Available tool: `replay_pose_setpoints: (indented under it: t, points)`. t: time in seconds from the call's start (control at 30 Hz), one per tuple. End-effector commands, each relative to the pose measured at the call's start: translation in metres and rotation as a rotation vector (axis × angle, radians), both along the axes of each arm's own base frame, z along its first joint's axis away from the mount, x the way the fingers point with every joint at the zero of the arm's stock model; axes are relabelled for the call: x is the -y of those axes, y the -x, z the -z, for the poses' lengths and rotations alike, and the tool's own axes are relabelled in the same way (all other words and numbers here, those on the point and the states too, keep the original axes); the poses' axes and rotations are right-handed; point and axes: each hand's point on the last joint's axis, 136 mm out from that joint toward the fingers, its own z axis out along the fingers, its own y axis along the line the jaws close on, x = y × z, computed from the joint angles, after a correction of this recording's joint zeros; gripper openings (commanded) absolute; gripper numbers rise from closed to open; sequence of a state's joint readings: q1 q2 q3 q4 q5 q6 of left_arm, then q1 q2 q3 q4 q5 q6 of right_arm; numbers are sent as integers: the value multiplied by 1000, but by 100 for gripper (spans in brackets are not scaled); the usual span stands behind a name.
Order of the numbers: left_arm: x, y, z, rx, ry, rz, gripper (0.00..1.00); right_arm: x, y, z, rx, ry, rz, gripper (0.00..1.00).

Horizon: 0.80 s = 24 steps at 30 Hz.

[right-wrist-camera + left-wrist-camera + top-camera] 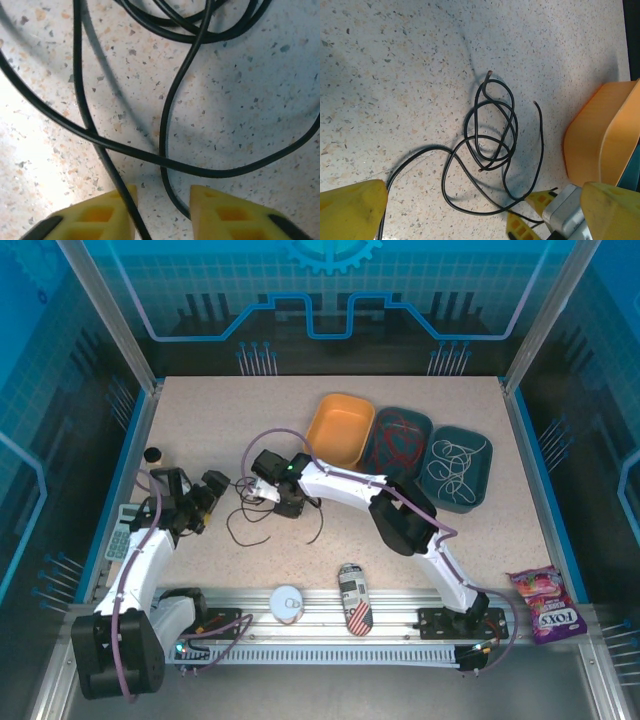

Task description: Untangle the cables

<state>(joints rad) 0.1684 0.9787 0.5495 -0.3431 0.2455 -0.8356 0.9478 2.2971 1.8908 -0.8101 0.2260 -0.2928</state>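
- On the desk (480,540), left of middle, the black cables (492,162) lie in a loose knot: several small loops are stacked over one another, with long tails running off to the near left.
- The right gripper (164,210) sits low at the near edge of that knot, its yellow fingers a narrow gap apart. One strand runs between them and a second crosses the left finger. Nothing looks pinched, so I judge it to be lined up to take one strand.
- The left gripper (480,215) is spread as wide as it goes and holds nothing. It hangs above the near-left tails, probably so it can pin or pull the other end.
- Far right of the knot stands an orange bin (340,435), empty and close enough to hem in a pull that way.
- Red cables (398,445) fill the dark bin (405,413) beside it, and white cables (458,468) fill the last bin (487,465), which suggests sorting by colour.
- Bare desk lies open to the far left and to the near right of the knot.
- A can (352,598) and a white lid (287,602) rest along the near rail, well apart from the cables.
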Motion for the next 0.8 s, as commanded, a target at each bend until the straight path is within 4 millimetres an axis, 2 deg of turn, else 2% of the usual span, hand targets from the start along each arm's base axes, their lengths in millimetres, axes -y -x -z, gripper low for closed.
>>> replay_pose_setpoints:
  t: [0.0,0.07,0.2,0.4,0.57,0.77]
  points:
    - [2,7,5,-10,15,12,99,1,2,-16,-14,-23,4,17]
    - [1,7,5,-9,13,13,99,4,3,-25,-6,-36,6,9]
    - [3,6,5,-1,17,21,99,10,5,-46,20,-53,19,3]
    - [9,1,-5,60,36,58,99,15,6,-85,42,-123,81,0]
    - [15,-1,-17,124,50,90,99,28,8,-113,31,-142,183,0]
    - [17,-1,-24,160,44,105,99,38,25,-145,-9,-201,251,0]
